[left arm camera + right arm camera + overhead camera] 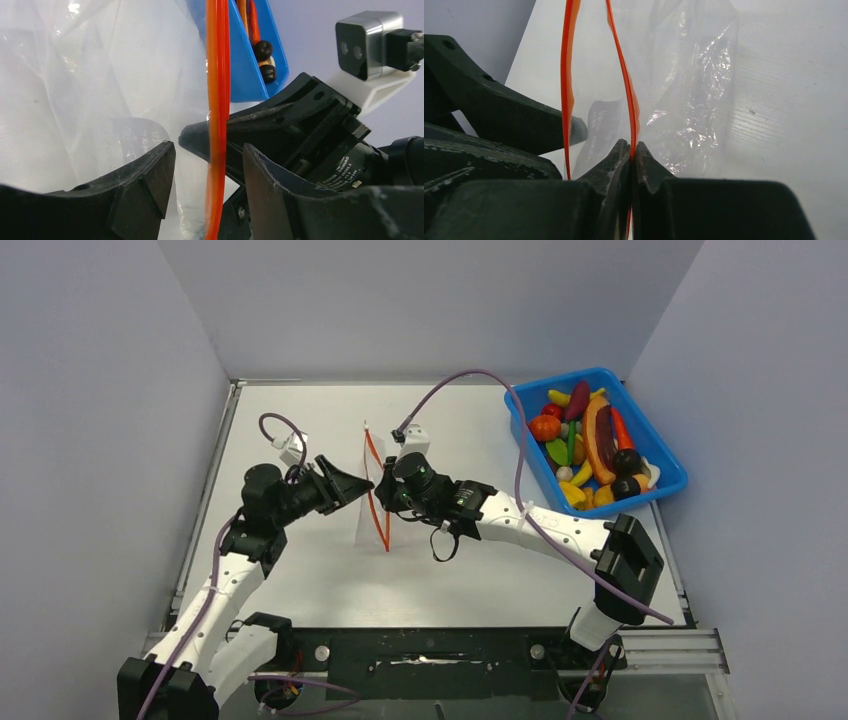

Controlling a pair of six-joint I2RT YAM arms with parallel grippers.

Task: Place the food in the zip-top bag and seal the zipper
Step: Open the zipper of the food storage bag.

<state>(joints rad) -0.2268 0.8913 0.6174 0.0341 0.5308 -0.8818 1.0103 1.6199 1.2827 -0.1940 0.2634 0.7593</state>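
Zip-top bag (pixel 694 100) stands on edge mid-table (pixel 300 585), held up between the two arms, its clear film crinkled and catching glare. Zipper (pixel 377 495) shows from above as a thin red-orange line running toward the back wall. In the right wrist view its two strips bow apart, so the mouth is open. Right gripper (pixel 630 152) is pinched tight on one strip, fingertips meeting on it. Left gripper (pixel 209 150) has its jaws parted with a clear gap and grips nothing. An orange strip hangs in that gap with space on both sides. Food (pixel 590 440) sits piled in the blue tray (pixel 672 485) at the far right corner, well apart from the bag.
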